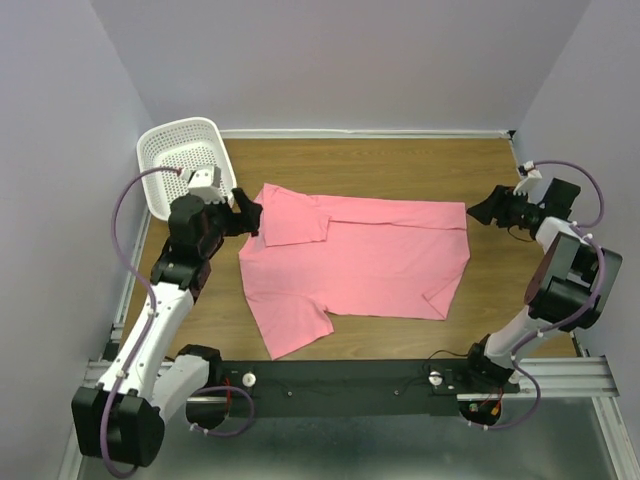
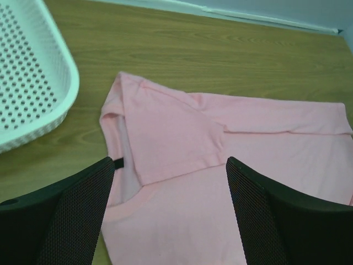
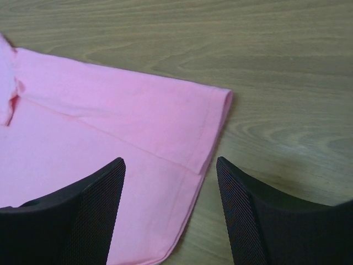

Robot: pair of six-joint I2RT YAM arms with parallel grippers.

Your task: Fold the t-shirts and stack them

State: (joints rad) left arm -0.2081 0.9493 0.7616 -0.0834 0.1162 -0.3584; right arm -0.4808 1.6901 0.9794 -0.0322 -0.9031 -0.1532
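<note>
The wooden table (image 1: 400, 160) carries a pink t-shirt (image 1: 370, 270) spread flat across its middle, collar end toward the left edge and hem toward the right edge. The shirt's far long side is folded inward as a strip. The far sleeve is turned over onto the chest, while the near sleeve sticks out toward the table's near edge. A small fold also shows at the near right corner of the hem. A white perforated basket (image 1: 180, 125) sits at the far left corner of the table, apart from the shirt. The left gripper (image 1: 247, 212) hovers at the shirt's collar end, beside the folded sleeve, its fingers spread wide with nothing clamped between them. The right gripper (image 1: 490, 208) hangs near the far right corner of the hem, fingers likewise apart and holding nothing; its wrist view shows that corner lying below them.
</note>
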